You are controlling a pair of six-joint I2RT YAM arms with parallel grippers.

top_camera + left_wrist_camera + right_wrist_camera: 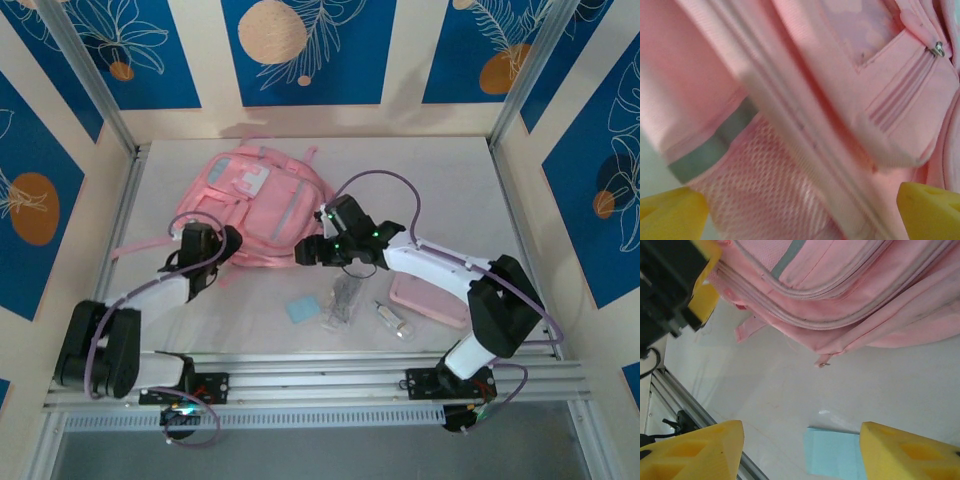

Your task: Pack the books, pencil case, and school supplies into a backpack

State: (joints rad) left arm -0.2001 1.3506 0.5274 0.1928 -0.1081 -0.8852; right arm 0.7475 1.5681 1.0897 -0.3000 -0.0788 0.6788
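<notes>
Looking from above, we see the pink backpack [255, 205] lying flat at the back of the table [240, 325], our left gripper [228, 243] at its near-left edge and our right gripper [303, 253] at its near-right corner. On the left wrist, our yellow fingers [670, 215] stand wide and empty, with backpack fabric close ahead. On the right wrist, the fingers are likewise spread, holding nothing. The backpack lies ahead, and a blue pad [832, 452] sits on the table below the gap.

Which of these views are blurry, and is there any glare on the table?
Left wrist view: the backpack is smeared and soft, apparently too close to focus. Right wrist view: sharper, with a small bright glint on the table near the blue pad. Top view: evenly lit, only soft shadows.
</notes>
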